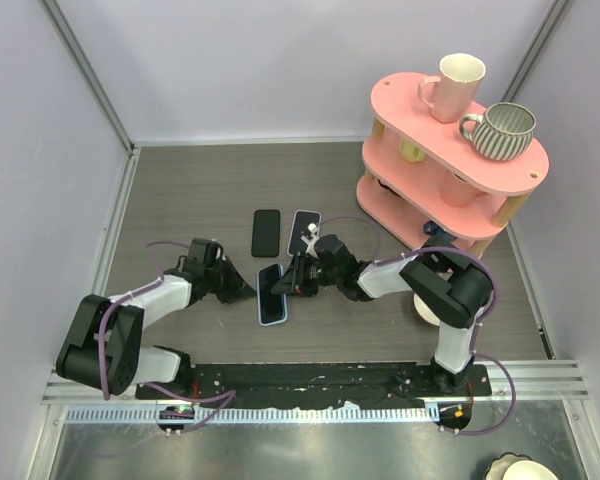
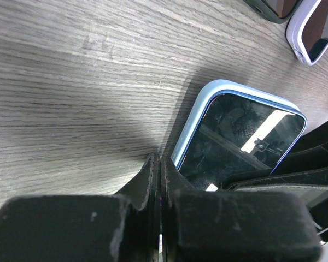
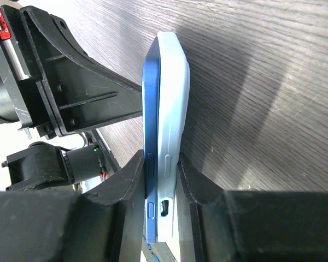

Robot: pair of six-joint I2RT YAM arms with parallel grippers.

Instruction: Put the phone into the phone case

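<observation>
A dark blue phone (image 1: 271, 297) lies screen up in a light blue case (image 1: 261, 318) on the wooden table. In the left wrist view the screen (image 2: 238, 136) sits inside the case rim (image 2: 199, 117). My left gripper (image 1: 248, 288) is shut and empty, its tips (image 2: 159, 162) against the case's left edge. My right gripper (image 1: 288, 284) is shut across the right edge. In the right wrist view (image 3: 161, 172) one finger presses the phone's side (image 3: 151, 109) and the other the case's back (image 3: 172, 98). The phone's edge stands proud of the case there.
A bare black phone (image 1: 266, 232) and a phone in a light purple case (image 1: 303, 231) lie just behind. A pink three-tier shelf (image 1: 450, 170) with mugs stands at the back right. The left arm's wrist (image 3: 71, 93) is close beside the right gripper.
</observation>
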